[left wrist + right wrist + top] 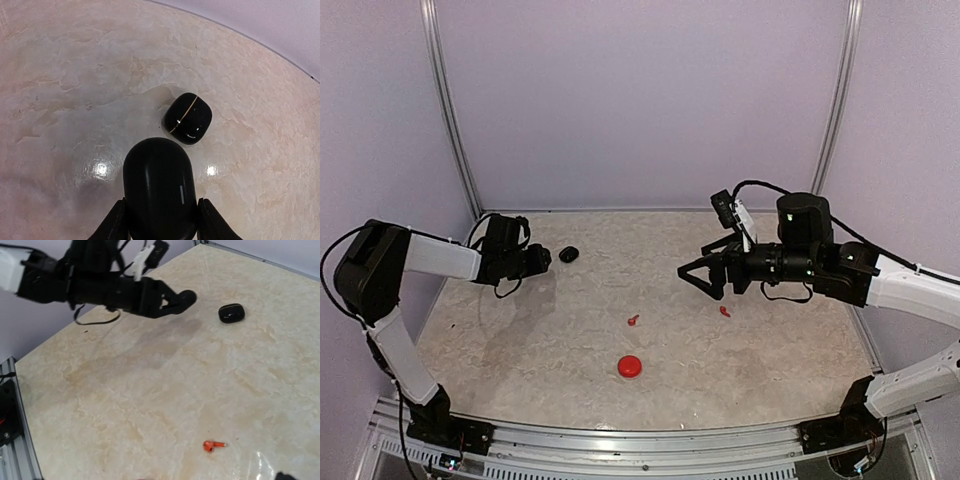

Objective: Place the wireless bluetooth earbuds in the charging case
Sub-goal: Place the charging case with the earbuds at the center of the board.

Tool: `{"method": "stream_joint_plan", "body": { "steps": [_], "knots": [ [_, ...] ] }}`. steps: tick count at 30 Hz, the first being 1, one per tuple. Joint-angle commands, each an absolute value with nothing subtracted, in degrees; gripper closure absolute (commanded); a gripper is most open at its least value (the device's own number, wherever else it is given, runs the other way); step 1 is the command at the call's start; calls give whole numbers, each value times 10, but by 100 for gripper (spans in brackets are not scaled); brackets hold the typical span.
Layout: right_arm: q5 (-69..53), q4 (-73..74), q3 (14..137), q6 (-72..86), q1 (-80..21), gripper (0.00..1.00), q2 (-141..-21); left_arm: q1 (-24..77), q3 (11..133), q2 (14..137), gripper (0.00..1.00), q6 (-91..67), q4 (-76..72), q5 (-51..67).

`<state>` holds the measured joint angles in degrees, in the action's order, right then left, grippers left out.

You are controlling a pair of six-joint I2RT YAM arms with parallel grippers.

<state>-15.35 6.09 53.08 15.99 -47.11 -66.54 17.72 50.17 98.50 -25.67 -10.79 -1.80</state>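
The left gripper (pixel 538 260) is clamped on a matte black charging case (pixel 159 185). One finger presses against each long side, and the rounded end of the case projects forward beyond the fingertips. The case is held above the marble-patterned tabletop (pixel 520 340) at the far left. A glossy black charging case (pixel 187 118), closed and marked with a thin gold seam line, rests on the tabletop just ahead of the held case and apart from it. The right gripper (pixel 688 271) hangs over the right-centre of the tabletop, pointing toward the left arm. Its jaws are wide apart: the top view shows them spread, and the right wrist view catches only a dark sliver at its bottom edge. The first red earbud (pixel 633 321) lies on the tabletop near the centre. The second red earbud (pixel 724 311) lies to its right, close under the right gripper. A closed red charging case (pixel 630 366) sits nearer the arm bases, just in front of the first red earbud.
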Motion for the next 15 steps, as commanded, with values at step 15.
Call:
{"method": "stream_joint_plan", "body": {
  "steps": [15],
  "knots": [
    [-160,69,525,118,-444,0,-646,153,601,1117,46,-249,-42,10]
  ]
}}
